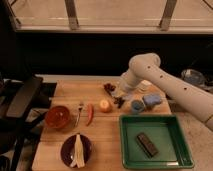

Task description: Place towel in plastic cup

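A light blue towel lies crumpled on the wooden table, right of centre. A small blue plastic cup stands upright just left of it, touching or nearly touching it. My gripper hangs from the white arm that reaches in from the right. It is high over the table, just left of the cup and right of an orange fruit. It holds nothing that I can see.
A green tray holding a dark bar sits front right. A red pepper, a fork, a red bowl and a purple plate with a banana lie to the left. Dark items sit behind the gripper.
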Controlling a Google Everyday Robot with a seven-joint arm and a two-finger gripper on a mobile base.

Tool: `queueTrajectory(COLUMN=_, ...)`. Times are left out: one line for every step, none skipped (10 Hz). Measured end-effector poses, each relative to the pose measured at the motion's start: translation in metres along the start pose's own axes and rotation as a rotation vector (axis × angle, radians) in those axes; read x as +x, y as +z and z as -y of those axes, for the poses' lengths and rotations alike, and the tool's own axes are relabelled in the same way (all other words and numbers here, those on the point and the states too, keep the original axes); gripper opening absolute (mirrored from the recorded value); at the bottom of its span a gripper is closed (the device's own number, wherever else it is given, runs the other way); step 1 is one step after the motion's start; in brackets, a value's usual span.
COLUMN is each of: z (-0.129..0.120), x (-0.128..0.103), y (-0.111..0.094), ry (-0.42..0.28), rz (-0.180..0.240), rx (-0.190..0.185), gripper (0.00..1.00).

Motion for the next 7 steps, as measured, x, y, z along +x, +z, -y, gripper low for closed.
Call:
queueTrajectory(z=0.003, x=0.013, y=-0.002, ry=0.018, rz=-0.003, rx=0.003, gripper=0.00)
queueTrajectory(z=0.004, x=0.031, y=-0.004, ry=0.055, rz=0.001, rx=0.001, gripper=0.00)
queueTrajectory(z=0.003, x=0.039, y=-0.002, ry=0.074, rz=0.006, rx=-0.004, gripper=0.00)
queueTrajectory(z=0.001, x=0.046, y=0.004, ry=0.092, rz=0.010, rx=-0.013, gripper=0.00)
queueTrajectory(z=-0.003, x=0.055, y=0.011, ry=0.115, rz=0.013, rx=-0.024, gripper=0.00)
queueTrajectory(z=-0.008, x=0.065, y=0.016, ry=0.140, rz=0.016, rx=-0.032, gripper=0.00)
queueTrajectory(z=-0.014, x=0.074, y=0.023, ry=0.159, rz=0.015, rx=-0.041, gripper=0.00)
